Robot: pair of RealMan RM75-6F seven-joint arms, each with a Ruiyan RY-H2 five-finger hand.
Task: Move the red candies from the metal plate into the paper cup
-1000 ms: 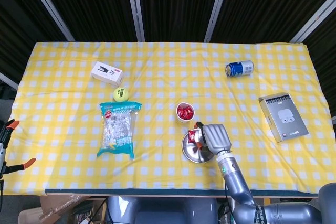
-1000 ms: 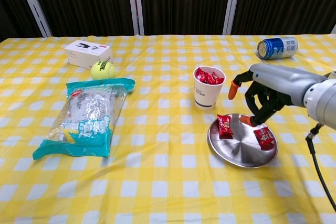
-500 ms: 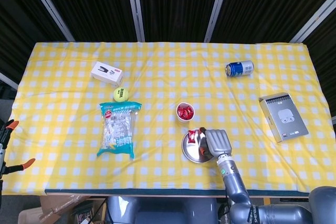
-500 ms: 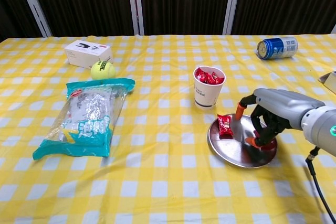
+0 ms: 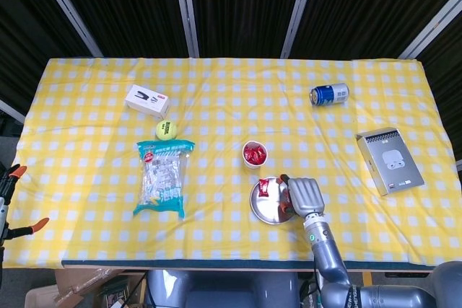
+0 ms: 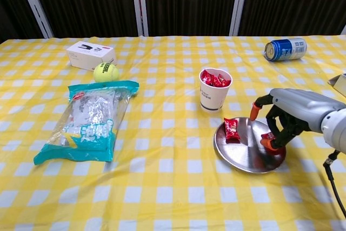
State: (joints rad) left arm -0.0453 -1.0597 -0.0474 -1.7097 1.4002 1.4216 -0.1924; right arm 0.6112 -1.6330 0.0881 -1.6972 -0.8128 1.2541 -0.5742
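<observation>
While one red candy (image 6: 231, 129) waits on the metal plate (image 6: 243, 152), the right hand (image 6: 281, 123) reaches down for another, seemingly to lift it toward the paper cup (image 6: 214, 89).

A tennis ball (image 6: 106, 72) lies between white box (image 6: 90, 54) and snack bag (image 6: 92, 118).
</observation>
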